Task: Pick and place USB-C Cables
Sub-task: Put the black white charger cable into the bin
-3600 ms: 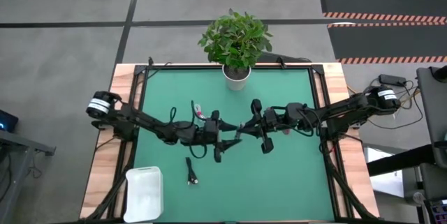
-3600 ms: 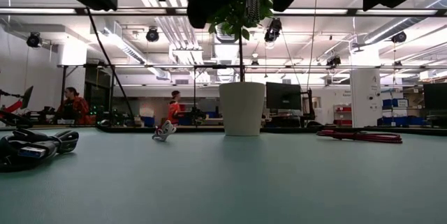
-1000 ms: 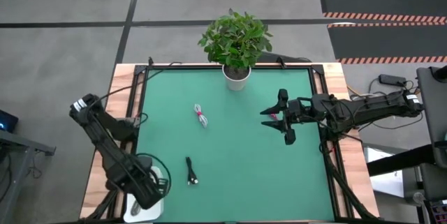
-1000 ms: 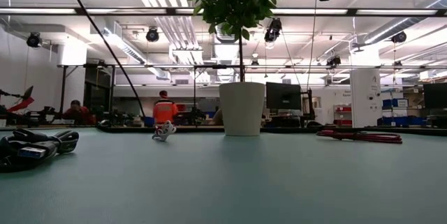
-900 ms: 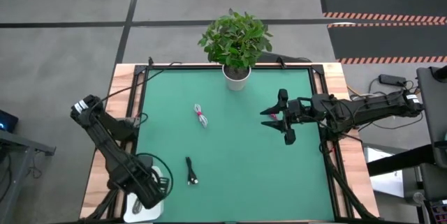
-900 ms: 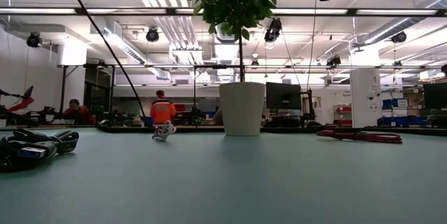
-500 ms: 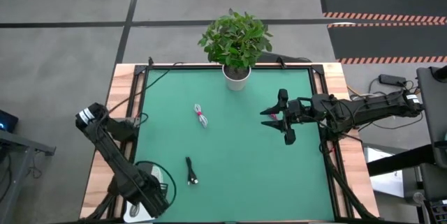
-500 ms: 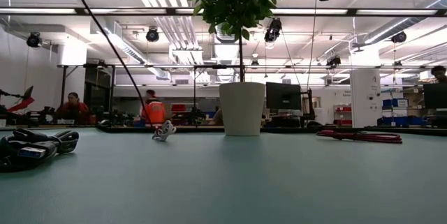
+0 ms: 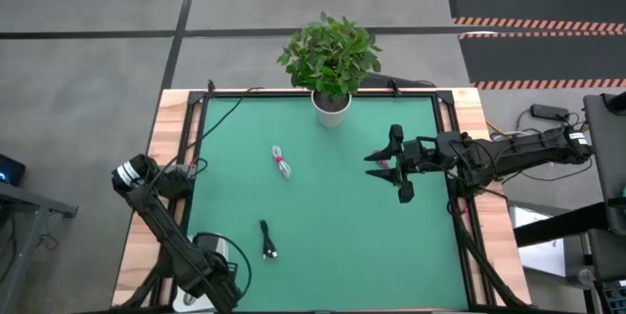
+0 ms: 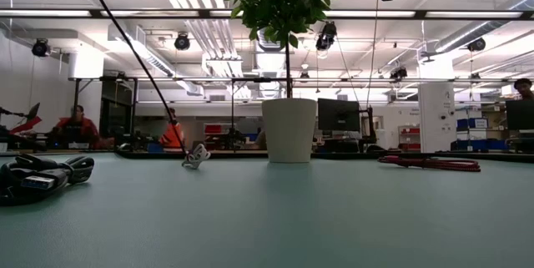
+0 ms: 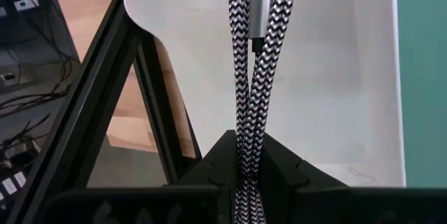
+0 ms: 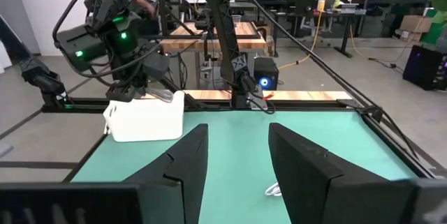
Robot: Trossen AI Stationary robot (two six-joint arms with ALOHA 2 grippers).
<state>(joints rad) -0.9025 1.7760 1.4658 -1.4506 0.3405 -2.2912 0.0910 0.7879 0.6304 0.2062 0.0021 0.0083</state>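
Observation:
My left gripper is at the table's near left corner, over the white bin, and is shut on a grey braided USB-C cable with a silver plug. My right gripper hovers open at mid right, above the magenta cable that lies flat on the mat. The white-and-red cable lies left of centre. The black cable lies near the front, right of the bin. My left gripper pinches the folded grey cable, two strands side by side, between its two fingers. The fingers point down at the bin. The strands run straight on from the fingertips over the bin's inside; their far end leaves the picture, so I cannot tell whether it touches the bin.
A potted plant stands at the middle of the far edge. Black frame bars run beside the bin on the wooden border. People move about in the room beyond the table. Green mat lies bare between the cables.
My left gripper, still shut on the grey cable, has moved toward the table's near edge over the white bin, and the arm now covers more of the bin. My right gripper has kept its place.

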